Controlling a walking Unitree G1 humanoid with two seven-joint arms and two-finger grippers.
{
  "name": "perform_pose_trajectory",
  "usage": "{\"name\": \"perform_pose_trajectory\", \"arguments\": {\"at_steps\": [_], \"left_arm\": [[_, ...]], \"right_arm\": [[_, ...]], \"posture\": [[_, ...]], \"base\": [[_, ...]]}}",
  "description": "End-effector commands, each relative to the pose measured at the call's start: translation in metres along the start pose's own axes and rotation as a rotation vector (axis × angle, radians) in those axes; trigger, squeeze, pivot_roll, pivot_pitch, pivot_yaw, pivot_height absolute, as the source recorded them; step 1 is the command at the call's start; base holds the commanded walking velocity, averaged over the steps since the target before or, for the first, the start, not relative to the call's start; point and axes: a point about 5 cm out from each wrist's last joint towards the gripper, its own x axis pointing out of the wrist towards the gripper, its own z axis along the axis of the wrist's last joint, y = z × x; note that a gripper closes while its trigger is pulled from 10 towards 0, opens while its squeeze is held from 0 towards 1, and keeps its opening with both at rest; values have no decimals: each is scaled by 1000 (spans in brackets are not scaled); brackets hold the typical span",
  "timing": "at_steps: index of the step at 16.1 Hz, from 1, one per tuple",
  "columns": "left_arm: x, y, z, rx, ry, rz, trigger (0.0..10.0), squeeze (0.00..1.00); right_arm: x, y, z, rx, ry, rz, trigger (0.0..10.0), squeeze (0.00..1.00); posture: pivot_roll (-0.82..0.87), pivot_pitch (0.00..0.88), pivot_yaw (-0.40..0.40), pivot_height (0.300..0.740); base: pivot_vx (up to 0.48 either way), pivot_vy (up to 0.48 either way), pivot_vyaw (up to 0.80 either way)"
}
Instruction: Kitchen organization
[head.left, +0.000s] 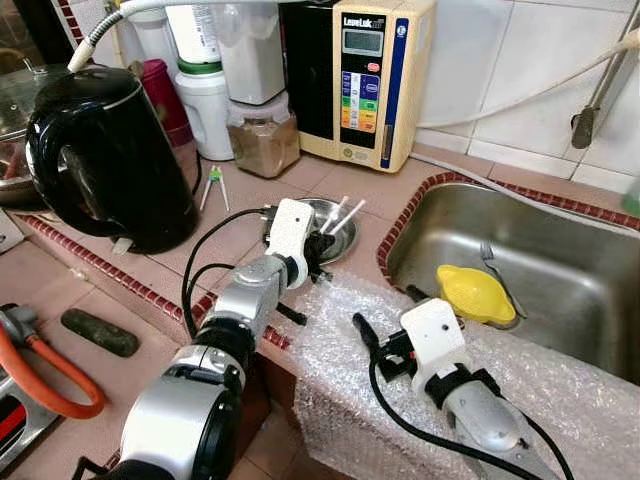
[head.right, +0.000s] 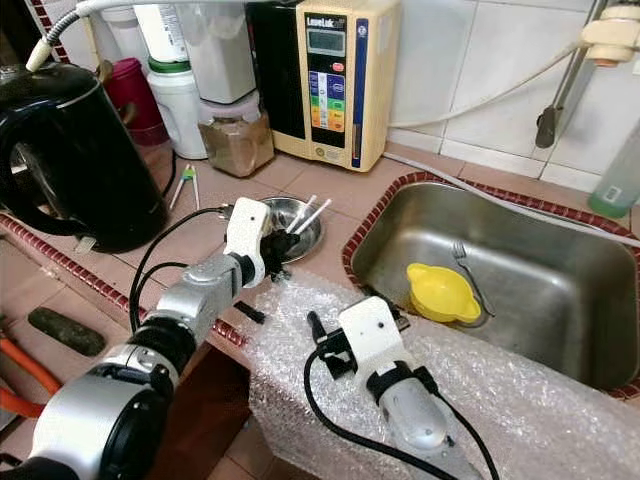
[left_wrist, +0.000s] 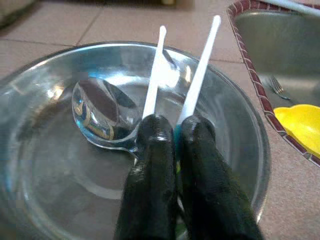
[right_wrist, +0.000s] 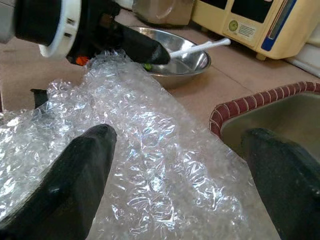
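Over the steel bowl (head.left: 345, 232) on the counter (head.left: 250, 190), my left gripper (left_wrist: 172, 132) has its fingers pressed together on two thin white sticks (left_wrist: 200, 70) that lean out over the bowl's rim; a spoon (left_wrist: 102, 112) lies inside the bowl. My right gripper (right_wrist: 175, 145) hovers with fingers wide apart above the bubble wrap (head.left: 560, 380) spread along the counter edge, just beside the sink (head.left: 580, 290). A yellow bowl (head.left: 474, 294) and a fork (head.left: 497, 272) lie in the sink. A black kettle (head.left: 105, 155) stands well to the left.
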Motion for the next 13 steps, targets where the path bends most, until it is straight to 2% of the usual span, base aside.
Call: {"name": "perform_pose_trajectory", "arguments": {"at_steps": [1,2,6,7,9,10,11,12,13], "left_arm": [[-2,3,5,7,-42,7,0,0],[-3,3,11,-21,-103,11,0,0],[-5,3,16,-25,-180,17,0,0],[-7,2,20,-21,-224,3,0,0],[-7,-1,20,31,-231,-13,0,0],[-7,-1,19,75,-220,-6,1804,0],[-7,-2,17,98,-221,-4,7529,0],[-7,-1,17,99,-224,15,10000,1000],[-7,0,17,109,-233,30,10000,1000]], "right_arm": [[1,-2,0,-2,-6,-8,10000,0],[3,-1,0,-7,-9,-4,10000,0],[5,-4,1,-11,-16,-7,10000,0],[6,-5,1,-16,-18,-6,10000,0],[7,-6,1,-23,-20,-3,10000,0],[7,-7,1,-25,-21,-2,10000,0],[7,-8,2,-29,-22,-1,10000,0],[7,-8,2,-30,-23,-1,10000,0],[7,-8,3,-33,-25,0,10000,0]], "posture": [[-61,0,81,740],[-58,0,78,740],[-54,0,70,740],[-54,0,63,740],[-54,0,58,740],[-55,0,55,740],[-57,0,52,740],[-57,0,51,740],[-65,0,48,740]], "base": [[0,0,0],[0,0,0],[0,0,0],[0,0,0],[0,0,0],[0,0,0],[0,0,0],[0,0,0],[0,0,0]]}}
